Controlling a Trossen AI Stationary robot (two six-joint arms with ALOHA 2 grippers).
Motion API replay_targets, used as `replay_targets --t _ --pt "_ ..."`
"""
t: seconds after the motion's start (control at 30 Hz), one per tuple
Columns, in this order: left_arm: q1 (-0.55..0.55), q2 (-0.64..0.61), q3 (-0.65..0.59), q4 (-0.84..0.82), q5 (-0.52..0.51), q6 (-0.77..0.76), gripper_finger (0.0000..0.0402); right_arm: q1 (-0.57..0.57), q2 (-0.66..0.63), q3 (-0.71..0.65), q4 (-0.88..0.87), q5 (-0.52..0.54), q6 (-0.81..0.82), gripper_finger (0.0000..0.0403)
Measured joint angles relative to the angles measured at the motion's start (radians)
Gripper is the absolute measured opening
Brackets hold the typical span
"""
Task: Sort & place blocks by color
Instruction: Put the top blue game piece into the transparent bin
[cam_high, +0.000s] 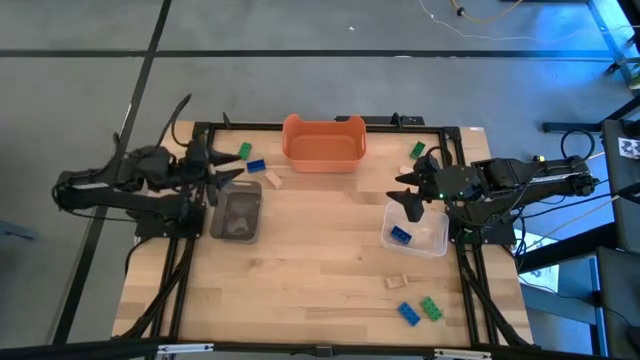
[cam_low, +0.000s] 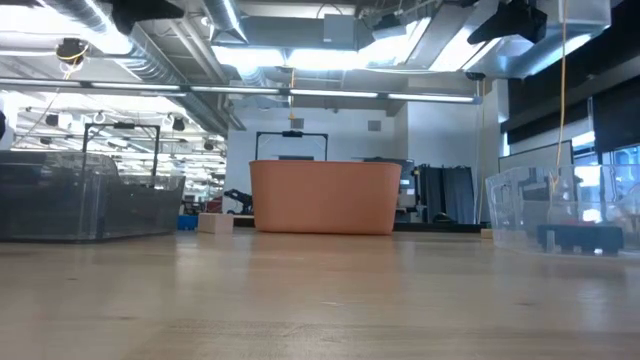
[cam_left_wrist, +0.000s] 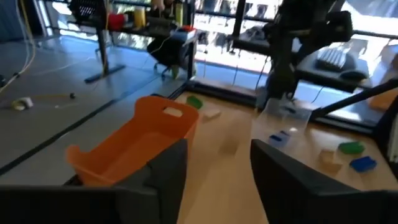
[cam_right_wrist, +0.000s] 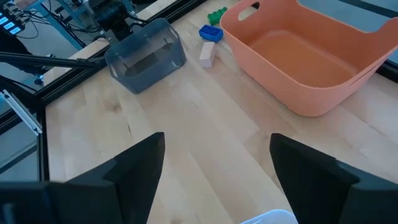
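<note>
We see the left gripper (cam_high: 232, 178) held above the back edge of the dark bin (cam_high: 237, 215) on the left side of the table (cam_high: 320, 270); its fingers (cam_left_wrist: 163, 168) stand apart with nothing between them. The right gripper (cam_high: 412, 198) hangs over the clear bin (cam_high: 432, 238) on the right side, its fingers (cam_right_wrist: 134, 163) spread wide and empty.

The blocks lie in several places. Beside the orange tub (cam_high: 323, 143) at the back, a green block (cam_high: 245, 150), a blue block (cam_high: 256, 165) and a tan block (cam_high: 272, 179) sit close together, just behind the dark bin. Something pale shows inside the dark bin, but we cannot tell what it is. One blue block (cam_high: 400, 236) rests inside the clear bin. Another green block (cam_high: 418, 150) lies near the back right corner, beside a small tan piece (cam_high: 402, 168).

Toward the front right, a tan block (cam_high: 399, 282) lies alone, and a blue block (cam_high: 408, 313) and a green block (cam_high: 431, 308) sit side by side just in front of it.
</note>
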Motion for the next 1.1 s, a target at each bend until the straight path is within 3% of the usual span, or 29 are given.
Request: replay_targets --t 0.23,0.63,0.83,0.93,1.1 --pt "0.033 0.055 0.081 -0.084 0.012 -0.035 0.0227 0.000 0.000 0.000 0.000 -0.001 0.005 0.0292" --pt "0.032 0.054 0.081 -0.093 0.033 -0.071 0.0227 0.000 0.000 0.000 0.003 -0.018 0.006 0.0292" --pt "0.049 0.119 0.082 -0.110 -0.052 -0.195 0.0226 0.000 0.000 0.000 0.026 -0.018 0.006 0.0292" --pt "0.139 0.228 0.109 -0.214 -0.038 -0.233 0.0226 0.000 0.000 0.000 0.038 -0.018 0.006 0.0292" --pt "0.378 0.423 0.145 -0.381 0.153 -0.191 0.0226 0.000 0.000 0.000 0.038 -0.018 0.011 0.0292"
